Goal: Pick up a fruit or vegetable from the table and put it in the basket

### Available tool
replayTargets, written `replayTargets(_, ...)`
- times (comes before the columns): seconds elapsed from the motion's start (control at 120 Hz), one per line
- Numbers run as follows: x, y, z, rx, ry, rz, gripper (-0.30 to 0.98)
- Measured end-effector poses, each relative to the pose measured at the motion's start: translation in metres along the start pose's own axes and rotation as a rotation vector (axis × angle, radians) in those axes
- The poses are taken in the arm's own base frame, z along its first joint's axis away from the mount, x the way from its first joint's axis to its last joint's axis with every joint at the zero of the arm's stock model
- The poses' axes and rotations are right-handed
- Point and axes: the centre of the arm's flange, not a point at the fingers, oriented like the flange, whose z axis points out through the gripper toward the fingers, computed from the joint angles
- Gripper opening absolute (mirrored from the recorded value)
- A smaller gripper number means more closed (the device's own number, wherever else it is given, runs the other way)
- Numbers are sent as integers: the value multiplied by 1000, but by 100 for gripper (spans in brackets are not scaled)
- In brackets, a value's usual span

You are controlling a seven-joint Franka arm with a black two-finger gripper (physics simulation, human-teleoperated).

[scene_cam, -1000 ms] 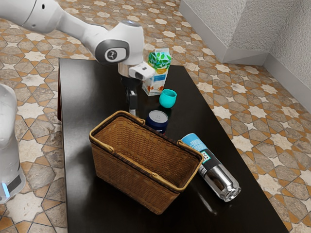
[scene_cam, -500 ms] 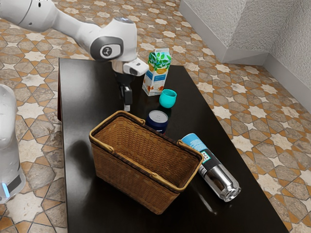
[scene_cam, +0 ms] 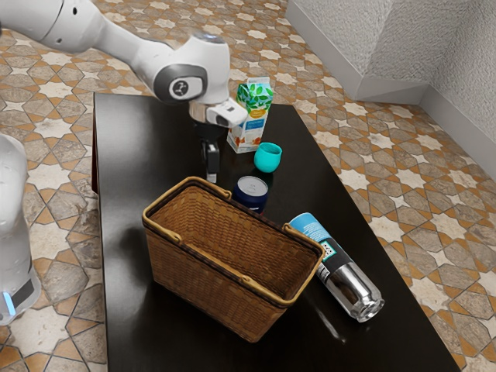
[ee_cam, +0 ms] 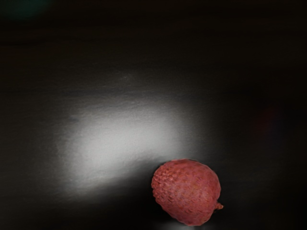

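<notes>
The gripper hung pointing down, a little left of the middle of the frame, beyond the basket's rim from where I stood. I couldn't tell whether it was open or closed, seen so nearly edge-on. In the wrist view, one red, rough-skinned lychee with a small stem lay on the dark table, near and below the gripper.

Going left to right in the exterior view, one white arm came in from the upper left, cut off by the frame, with a white piece at the left edge also cut. One wicker basket stood across the lower middle, its two handles folded down. Past it came one carton at upper centre, its edge partly behind the arm; one dark blue can, its lower part hidden by the basket; one turquoise cup; and one bottle on its side at lower right, right by the basket. The table ran out of the frame below. Two faint blurs in the wrist view, one greenish, one reddish, were too dim to name.
</notes>
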Motion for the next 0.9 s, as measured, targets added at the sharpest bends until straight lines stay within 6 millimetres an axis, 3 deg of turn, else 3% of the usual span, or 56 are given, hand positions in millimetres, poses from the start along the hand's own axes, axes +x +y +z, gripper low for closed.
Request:
replayTargets(0.317,6,-1,14,2,-14,2,69)
replayTargets(0.508,11,15,16,-5,-10,33,69)
replayTargets(0.9,18,21,32,-10,-15,40,69)
